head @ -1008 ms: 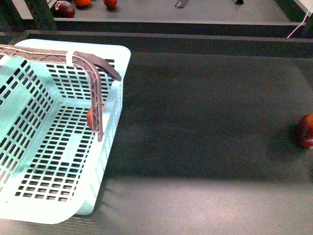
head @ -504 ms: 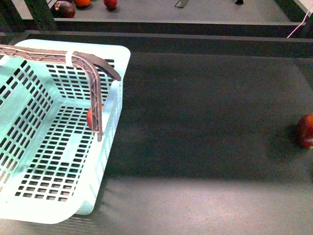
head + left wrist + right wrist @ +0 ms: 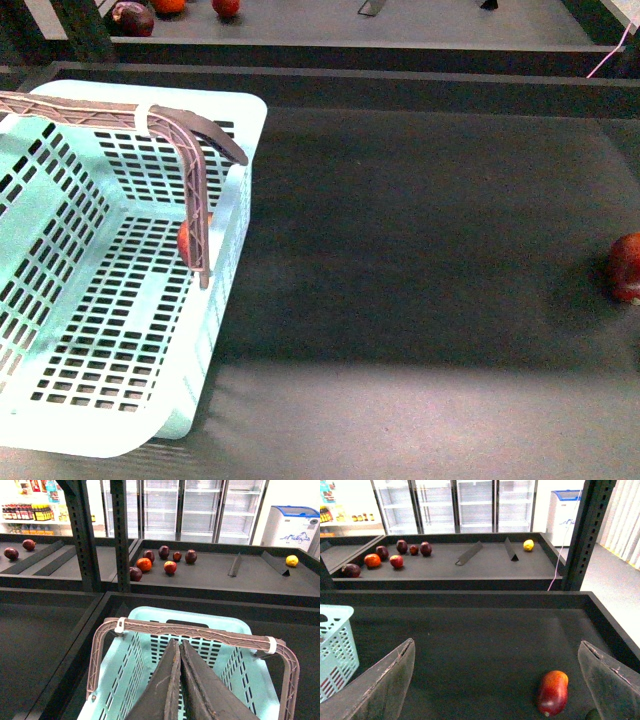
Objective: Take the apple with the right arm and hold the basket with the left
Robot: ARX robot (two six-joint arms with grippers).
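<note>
The basket [image 3: 120, 300] is seen at the left of the dark tray floor [image 3: 420, 250], its ribbed handle [image 3: 190, 170] raised over the right wall. A red fruit [image 3: 185, 238] is glimpsed inside, mostly hidden behind the handle. The apple [image 3: 627, 267] lies at the far right edge of the floor, well apart from the basket. The left gripper [image 3: 180, 650] is closed with fingers pressed together above the basket, gripping nothing. The right gripper [image 3: 495, 680] is spread wide and empty, the apple [image 3: 552, 692] lying between its fingers' line of view, untouched
</note>
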